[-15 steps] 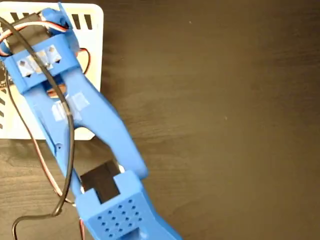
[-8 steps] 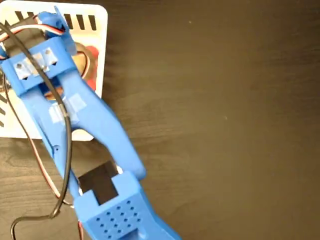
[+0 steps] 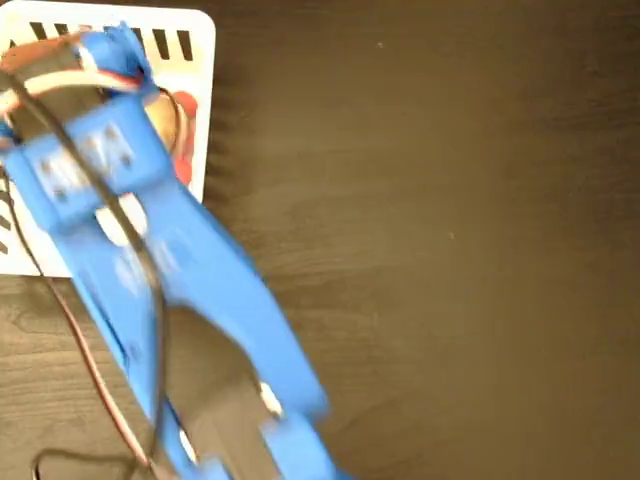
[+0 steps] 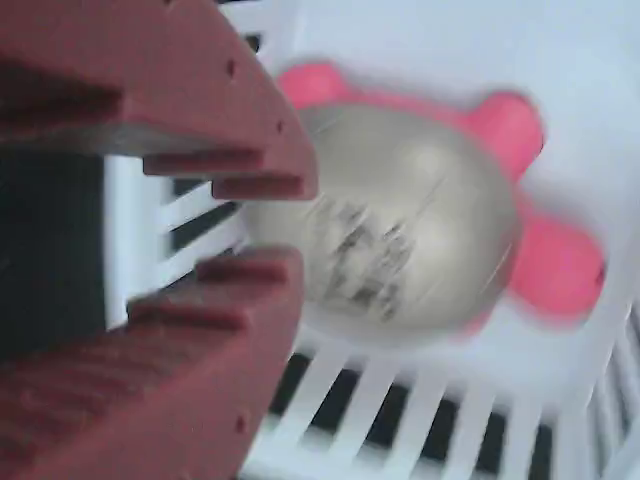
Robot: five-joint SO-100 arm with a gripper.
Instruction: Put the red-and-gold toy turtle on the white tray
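The red-and-gold toy turtle [image 4: 420, 215] lay on the white tray [image 3: 196, 40] at the fixed view's upper left. The gripper [image 4: 262, 222] hung beside it, fingers [image 4: 200, 130] apparently slightly parted, holding nothing.

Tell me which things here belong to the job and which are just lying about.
Part of the job:
turtle, lying on the tray
tray
gripper, beside the turtle, nothing in it

Just there:
dark wooden table
arm's cable
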